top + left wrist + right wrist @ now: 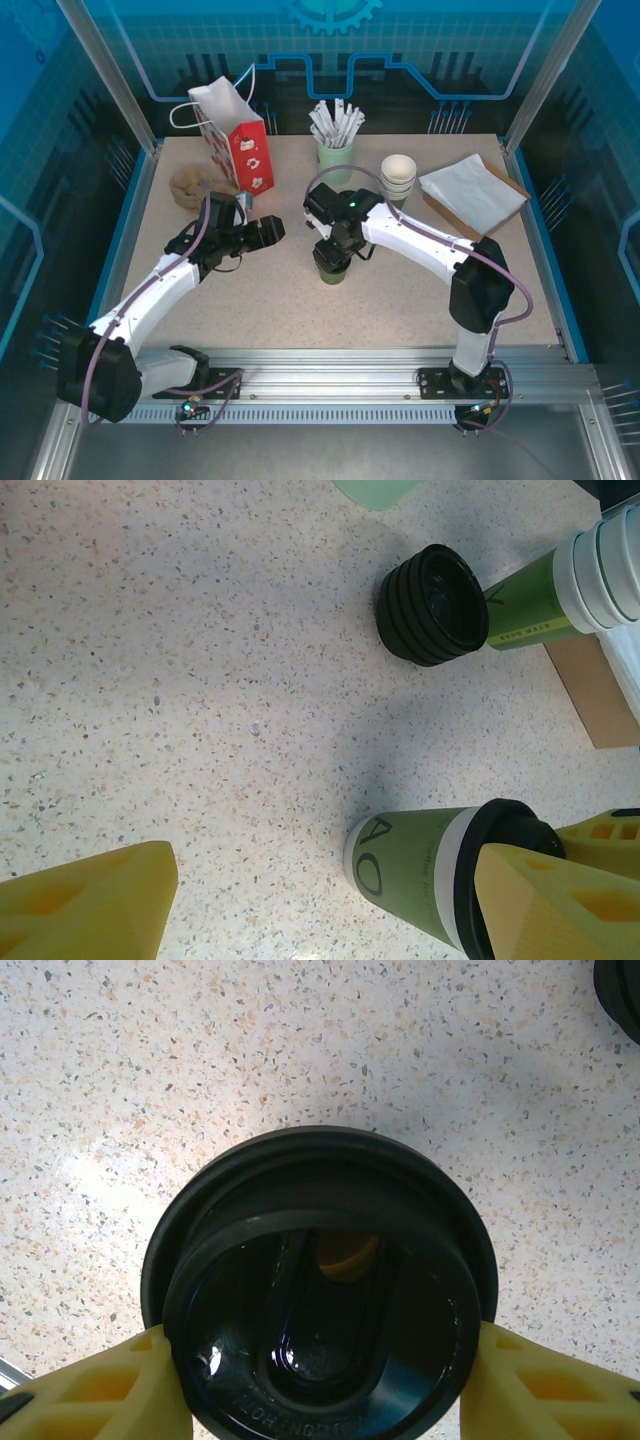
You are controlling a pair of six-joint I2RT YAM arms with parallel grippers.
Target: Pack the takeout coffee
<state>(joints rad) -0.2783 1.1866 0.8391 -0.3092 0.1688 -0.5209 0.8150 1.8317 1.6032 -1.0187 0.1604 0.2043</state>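
Observation:
The takeout coffee [331,268] is an olive-green paper cup with a black lid, standing upright mid-table. My right gripper [335,247] comes down on it from above. In the right wrist view its yellow fingers [150,1380] press both sides of the black lid [320,1290], so that gripper [320,1352] is shut on the cup's top. My left gripper [262,232] hovers to the cup's left, pointing toward it, open with nothing between its fingers [90,910]. The left wrist view shows the cup [420,875] beyond that gripper [325,865].
A red-and-white paper bag [238,140] stands open at the back left, a tan crumpled item [188,188] beside it. A stack of black lids [432,605] and stacked lidless cups [398,178] sit behind the coffee. A mint cup of stirrers [335,150] and napkins [472,190] are at the back.

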